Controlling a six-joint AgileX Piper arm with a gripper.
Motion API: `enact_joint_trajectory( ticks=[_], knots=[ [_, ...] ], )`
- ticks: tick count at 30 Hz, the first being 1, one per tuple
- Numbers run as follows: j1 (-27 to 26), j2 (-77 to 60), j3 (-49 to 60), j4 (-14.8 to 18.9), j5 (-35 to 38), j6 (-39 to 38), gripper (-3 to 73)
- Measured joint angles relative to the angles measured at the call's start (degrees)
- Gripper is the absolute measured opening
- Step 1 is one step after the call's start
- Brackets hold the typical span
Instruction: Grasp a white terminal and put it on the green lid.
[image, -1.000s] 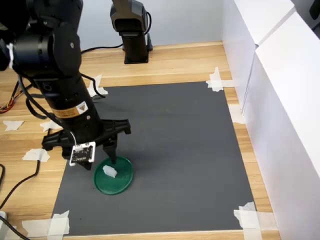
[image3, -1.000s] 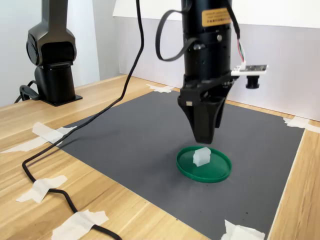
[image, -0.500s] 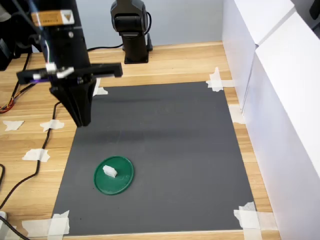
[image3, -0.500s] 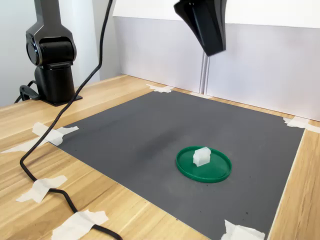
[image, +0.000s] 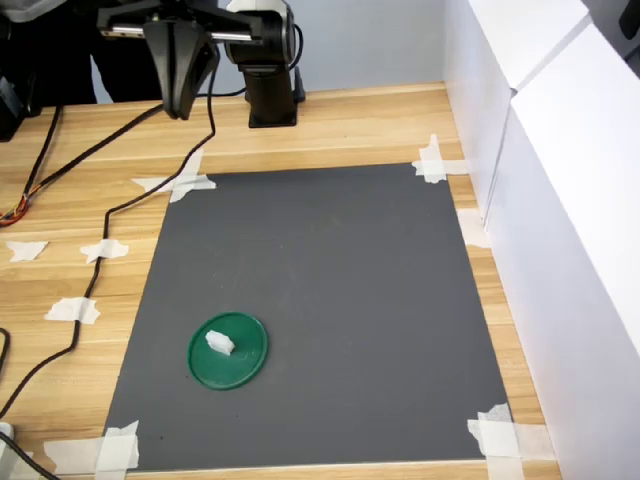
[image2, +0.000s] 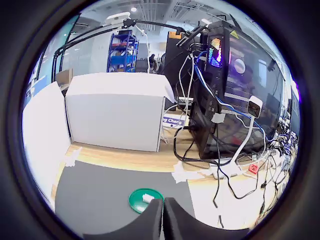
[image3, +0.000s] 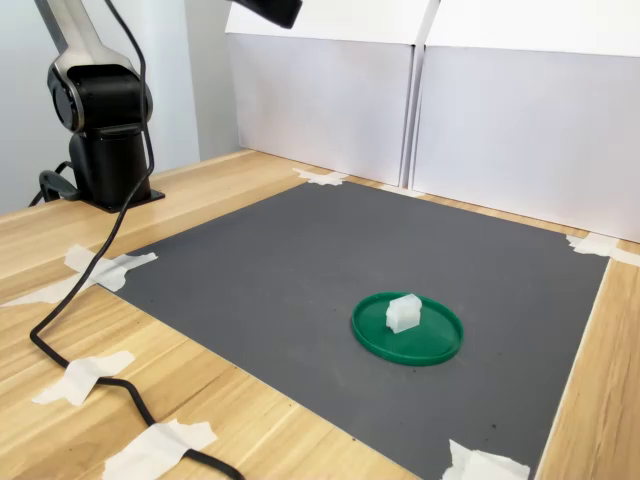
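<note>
The white terminal (image: 220, 342) (image3: 404, 312) (image2: 148, 198) sits on the green lid (image: 243, 365) (image3: 432, 345) (image2: 136, 199), off its centre, toward the first exterior view's left. The lid lies flat on the dark grey mat (image: 330, 290) (image3: 290, 270), near the mat's lower left corner in the first exterior view. The mat is taped at its corners to a wooden table (image: 340, 120) (image3: 180, 370). The gripper (image: 183, 95) (image2: 163, 210) hangs high above the table, well apart from the lid, its 2 fingers pressed together and empty. White boards (image: 560, 180) (image3: 500, 110) wall the table's edge.
</note>
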Motion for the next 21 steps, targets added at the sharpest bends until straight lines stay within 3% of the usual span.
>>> enact_joint_trajectory(
  ticks=[10, 21],
  knots=[
    [0.0, -20.4, 13.6, 2.5, -2.0, 2.6, -1.6],
    [0.0, -38.0, 26.0, 2.8, -3.1, 3.2, -1.6]
  ],
)
